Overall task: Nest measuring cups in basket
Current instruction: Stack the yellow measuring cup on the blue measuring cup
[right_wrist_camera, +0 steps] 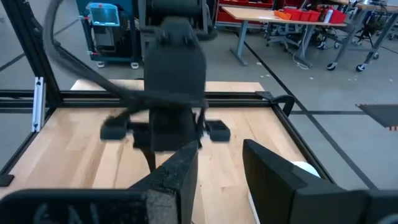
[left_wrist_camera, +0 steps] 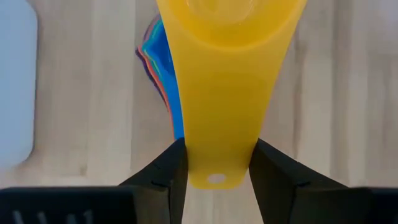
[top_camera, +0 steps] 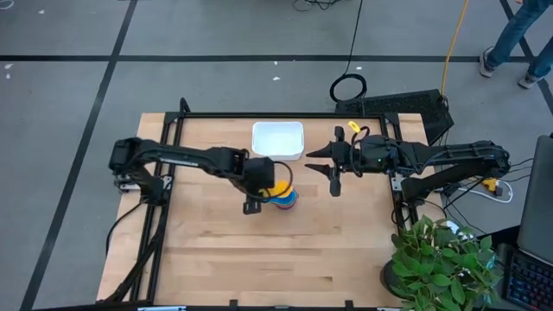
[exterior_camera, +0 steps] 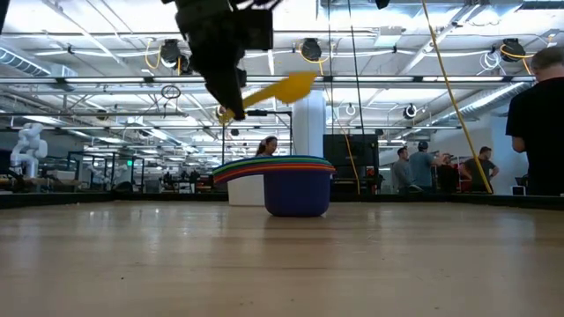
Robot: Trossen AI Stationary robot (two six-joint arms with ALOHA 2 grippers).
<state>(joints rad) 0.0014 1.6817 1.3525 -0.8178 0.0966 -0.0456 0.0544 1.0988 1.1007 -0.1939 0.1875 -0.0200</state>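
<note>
The yellow measuring cup hangs in the air in my left gripper, just above a nested stack of cups. The stack stands on its dark blue bottom cup on the table, and its coloured rims show in the high view and under the yellow cup in the left wrist view. The white basket sits beyond the stack toward the far edge and holds nothing that I can see. My right gripper hovers open to the right of the stack and touches nothing. My left gripper pinches the yellow cup's flat handle near its free end, one finger on each side edge, with the fingers pointing down, crosswise to the handle. The cup is lifted clear, its bowl raised over the stack and slightly tilted.
Black frame rails border the table's left, far and right sides. A potted plant stands at the near right corner. Bare wood lies on the near half of the table. People stand in the room beyond.
</note>
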